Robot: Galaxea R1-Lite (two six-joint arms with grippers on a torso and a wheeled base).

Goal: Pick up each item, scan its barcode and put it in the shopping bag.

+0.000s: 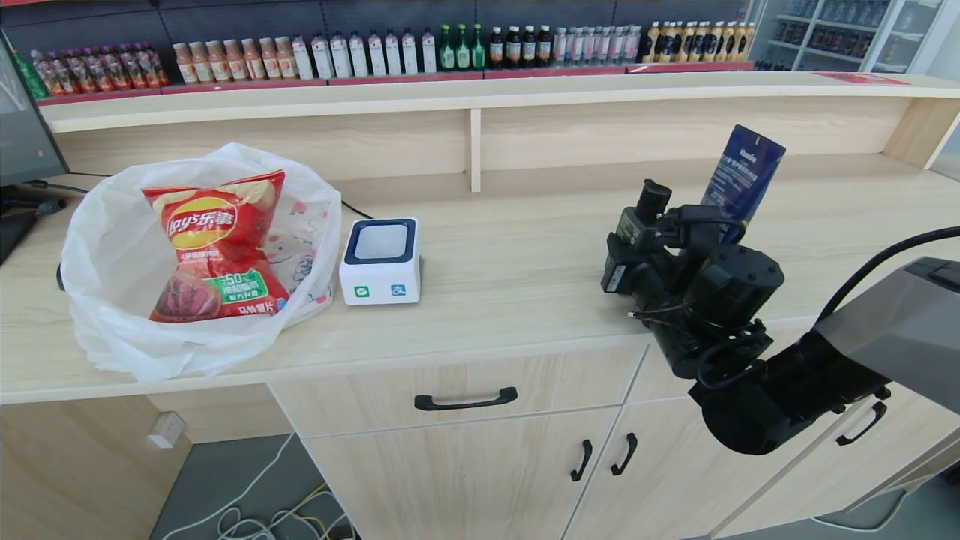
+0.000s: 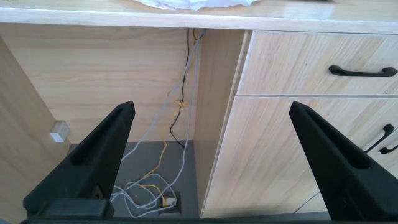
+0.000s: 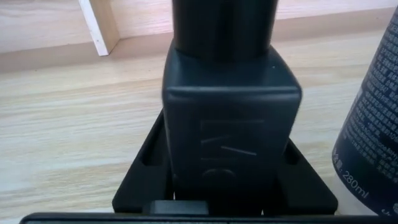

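Note:
My right gripper (image 1: 643,229) hovers over the right half of the counter, shut on a black square bottle (image 3: 230,134) whose round cap (image 1: 653,198) sticks up. Close behind it stands a dark blue tube (image 1: 744,178), whose side also appears in the right wrist view (image 3: 373,124). The white scanner (image 1: 380,260) with a blue-rimmed window sits mid-counter. Left of it lies the white shopping bag (image 1: 112,247) holding a red chips bag (image 1: 216,247). My left gripper (image 2: 211,109) hangs open above the counter edge, facing the cabinet front, nothing between its fingers (image 2: 93,162).
A raised wooden shelf (image 1: 480,97) runs along the back of the counter (image 1: 510,300), with rows of bottles behind it. A monitor (image 1: 22,127) stands at the far left. Drawers and doors with black handles (image 1: 465,400) are below; cables lie on the floor (image 2: 155,186).

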